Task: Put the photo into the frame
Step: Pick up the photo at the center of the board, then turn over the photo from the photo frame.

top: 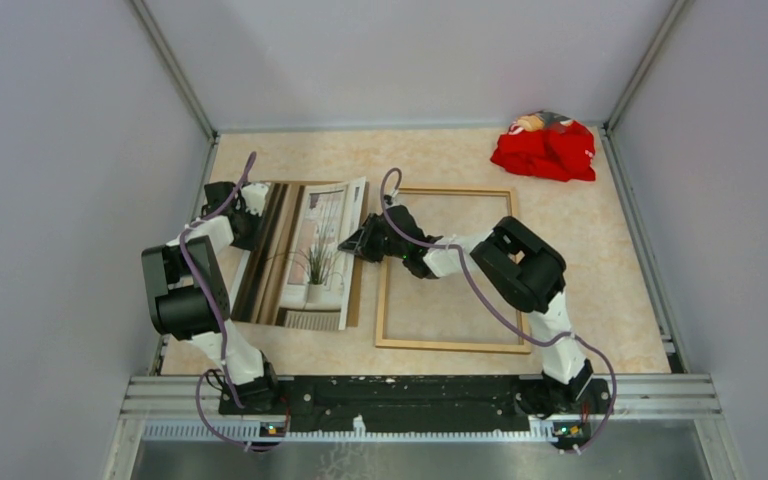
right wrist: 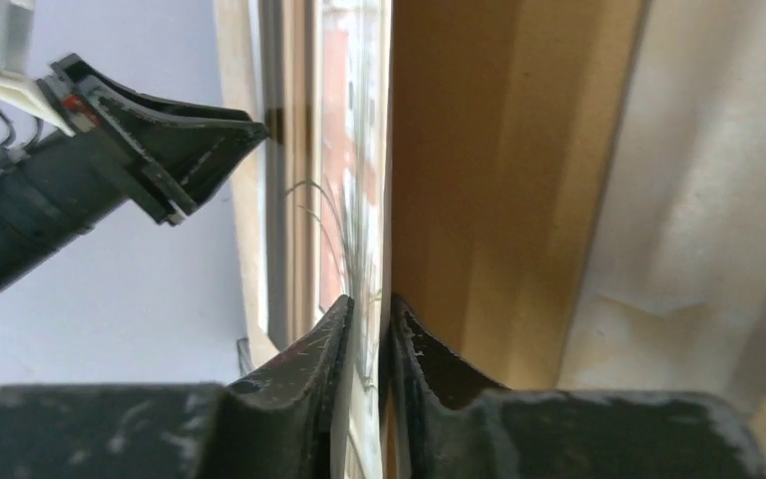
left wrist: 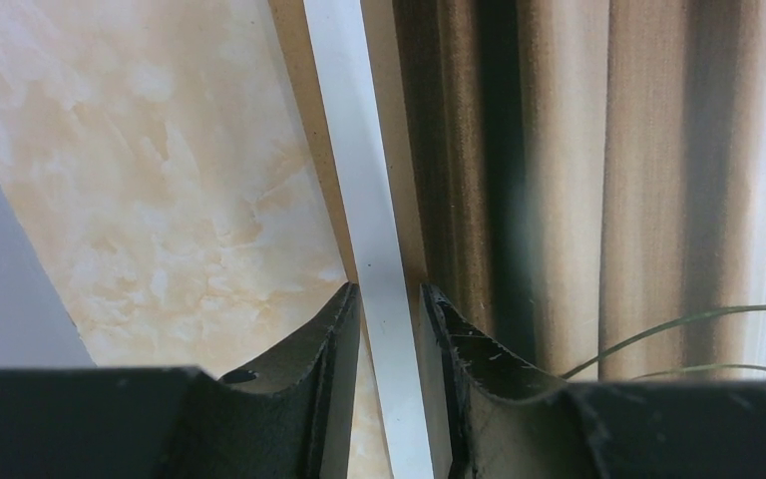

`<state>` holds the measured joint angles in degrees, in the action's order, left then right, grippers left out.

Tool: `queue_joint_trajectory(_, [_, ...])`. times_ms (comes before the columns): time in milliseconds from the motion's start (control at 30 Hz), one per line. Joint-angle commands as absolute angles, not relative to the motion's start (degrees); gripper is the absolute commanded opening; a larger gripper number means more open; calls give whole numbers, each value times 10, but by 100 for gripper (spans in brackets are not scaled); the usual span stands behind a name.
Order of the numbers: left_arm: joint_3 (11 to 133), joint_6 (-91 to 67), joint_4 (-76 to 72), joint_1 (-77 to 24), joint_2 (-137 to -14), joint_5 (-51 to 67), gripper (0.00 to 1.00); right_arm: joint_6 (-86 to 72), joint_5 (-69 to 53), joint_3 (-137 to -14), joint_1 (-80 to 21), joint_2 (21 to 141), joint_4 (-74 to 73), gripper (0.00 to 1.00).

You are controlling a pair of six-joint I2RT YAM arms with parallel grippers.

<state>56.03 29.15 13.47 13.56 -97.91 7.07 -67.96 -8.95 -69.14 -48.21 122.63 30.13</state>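
Top external view: the photo [top: 305, 255] is held just left of the frame [top: 450, 345], its right edge pinched by the right gripper, the left gripper [top: 247, 216] open at its left edge. Uneven pulling could buckle or tear it.

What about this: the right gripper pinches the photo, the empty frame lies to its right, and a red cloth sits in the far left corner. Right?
Not quite. The top view shows the red cloth in the far right corner. The rest stands: the right gripper pinches the photo, and the empty frame lies to its right.
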Motion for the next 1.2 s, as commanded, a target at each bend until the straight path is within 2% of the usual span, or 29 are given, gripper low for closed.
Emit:
queue_joint_trajectory(0, [560,290,220,139,-1006,120,38,-627,-74,-720,-479,1174,259,12])
queue_joint_trajectory(67, [586,291,252,146,-1010,138,46,-591,-76,-739,-475,1150,207,2])
queue_joint_trajectory(100, [598,292,267,149,-1010,142,52,-574,-74,-742,-473,1133,189,0])
queue_joint_trajectory(267, [643,281,308,166,-976,162,96,-491,-71,-756,-464,1030,75,0])
queue_joint_trajectory(300, [649,276,313,168,-968,169,98,-470,-71,-764,-460,1008,39,0])
queue_joint_trajectory(533, [696,265,371,169,-933,196,98,-334,-12,-823,-399,793,-295,0])
queue_joint_trajectory(767, [682,278,383,169,-924,187,98,-230,172,-1026,-387,697,-667,0])
queue_joint_trajectory(967, [676,277,388,168,-904,212,98,-233,194,-1052,-393,699,-779,0])
queue_joint_trajectory(1167, [665,287,386,169,-889,191,98,-257,279,-1070,-504,803,-799,0])
